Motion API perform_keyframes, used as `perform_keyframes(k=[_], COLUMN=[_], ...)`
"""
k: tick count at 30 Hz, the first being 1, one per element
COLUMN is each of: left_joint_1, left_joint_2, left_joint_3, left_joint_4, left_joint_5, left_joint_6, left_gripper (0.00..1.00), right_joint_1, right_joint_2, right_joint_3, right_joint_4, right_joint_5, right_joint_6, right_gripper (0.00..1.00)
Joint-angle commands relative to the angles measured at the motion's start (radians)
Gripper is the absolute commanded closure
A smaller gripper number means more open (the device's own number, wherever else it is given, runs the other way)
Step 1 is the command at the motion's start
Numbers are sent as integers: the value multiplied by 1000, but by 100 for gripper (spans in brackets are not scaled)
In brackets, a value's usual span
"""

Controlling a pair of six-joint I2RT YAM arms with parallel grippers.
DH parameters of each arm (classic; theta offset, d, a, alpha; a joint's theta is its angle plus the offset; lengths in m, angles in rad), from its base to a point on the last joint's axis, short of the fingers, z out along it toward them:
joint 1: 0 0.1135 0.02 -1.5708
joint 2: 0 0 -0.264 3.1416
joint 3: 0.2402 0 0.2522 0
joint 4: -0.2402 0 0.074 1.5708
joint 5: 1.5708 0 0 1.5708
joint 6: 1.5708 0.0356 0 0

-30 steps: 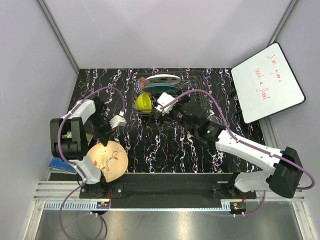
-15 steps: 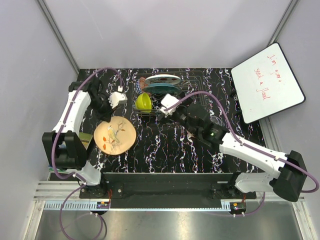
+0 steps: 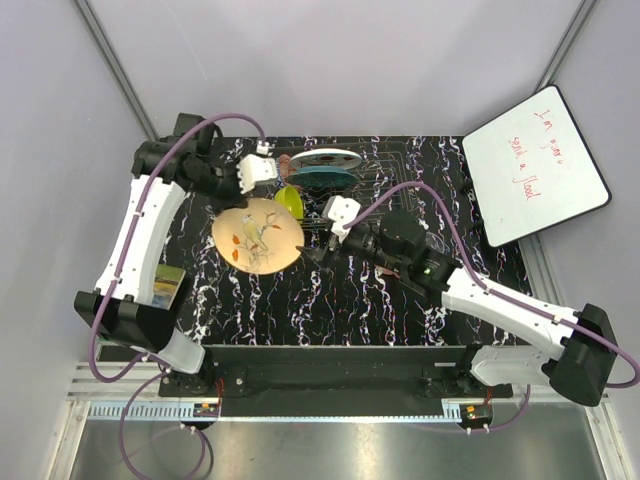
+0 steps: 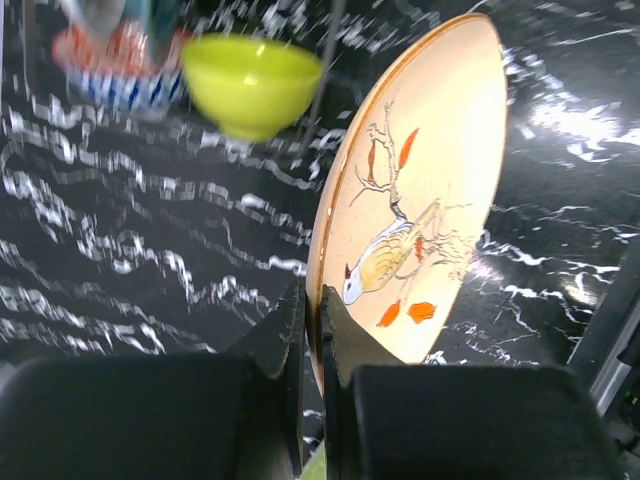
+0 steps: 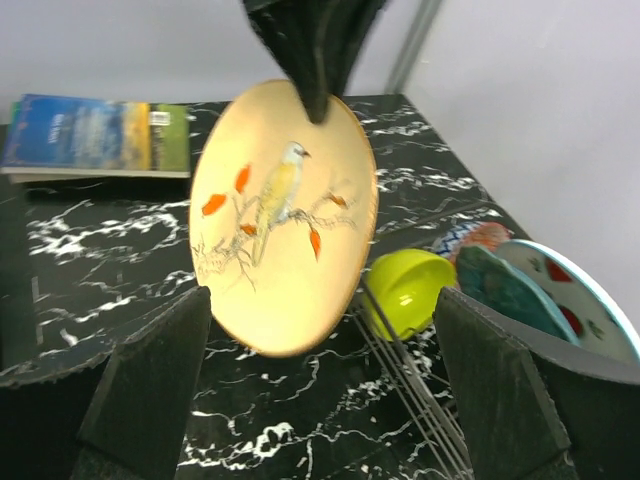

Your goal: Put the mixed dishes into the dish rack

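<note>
My left gripper (image 3: 240, 203) is shut on the rim of the peach floral plate (image 3: 258, 234) and holds it tilted in the air just left of the dish rack (image 3: 385, 185). The left wrist view shows the jaws (image 4: 312, 300) pinching the plate (image 4: 420, 190). The rack holds the white plate (image 3: 325, 158), the teal plate (image 3: 325, 177), the lime-yellow bowl (image 3: 290, 200) and the red patterned bowl (image 3: 284, 162). My right gripper (image 3: 318, 250) is open and empty, facing the plate (image 5: 280, 215) from its right. The pink mug and the clear glass are partly hidden by my right arm.
A white board with red writing (image 3: 535, 165) leans at the back right. The blue-green book (image 5: 95, 135) lies at the near left of the table. Grey walls close in the left, back and right sides.
My left arm has lifted the peach plate from the near left and carried it away and right, up to the rack. My right gripper has drawn back from the rack toward the plate.
</note>
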State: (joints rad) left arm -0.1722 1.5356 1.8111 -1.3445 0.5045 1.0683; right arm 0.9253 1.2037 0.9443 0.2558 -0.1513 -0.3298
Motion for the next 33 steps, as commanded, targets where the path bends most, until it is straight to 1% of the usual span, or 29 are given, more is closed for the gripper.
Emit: perform_keyframes(k=[1,10,14,18,23,25,26,28,29,31,32,33], left_joint_1=[-102,-228,-262,-285,-300,-308,-311,-319,-322,-329,-334,-335], left_joint_2=[-46,17,15,17,9,8,9,11,12,15,17,18], left_joint_3=[85,201,206,205,203,202,200,198,197,198,198,197], left_joint_4=[-200,-200,-200,-200,-183,-177,-173,-162,-159,-145,-140,-136], left_joint_5=[52,43,32,26,23,19,19,11,12,5,2,-1], left_joint_6=[-8,-37,-39,-50,-74,-80,-83,-87,-88,-97,-97,-102], left_gripper=[100,100,100,100,100,100,100,100,100,100,100,100], right_joint_1=[6,-9,-31,-65,-103,-114,-118,-123,-123,-123,-123,-123], right_joint_2=[7,-1,0,10,55,75,101,131,161,197,204,211], right_joint_3=[67,34,7,-12,-30,-29,-26,-4,4,20,30,30], right_joint_4=[2,11,42,72,131,149,158,160,160,160,158,157], right_joint_5=[-122,-119,-100,-122,-125,-145,-157,-186,-200,-231,-241,-252], right_joint_6=[8,5,15,46,81,100,119,143,159,182,192,196], right_gripper=[0,0,0,0,1,6,12,18,25,31,37,40])
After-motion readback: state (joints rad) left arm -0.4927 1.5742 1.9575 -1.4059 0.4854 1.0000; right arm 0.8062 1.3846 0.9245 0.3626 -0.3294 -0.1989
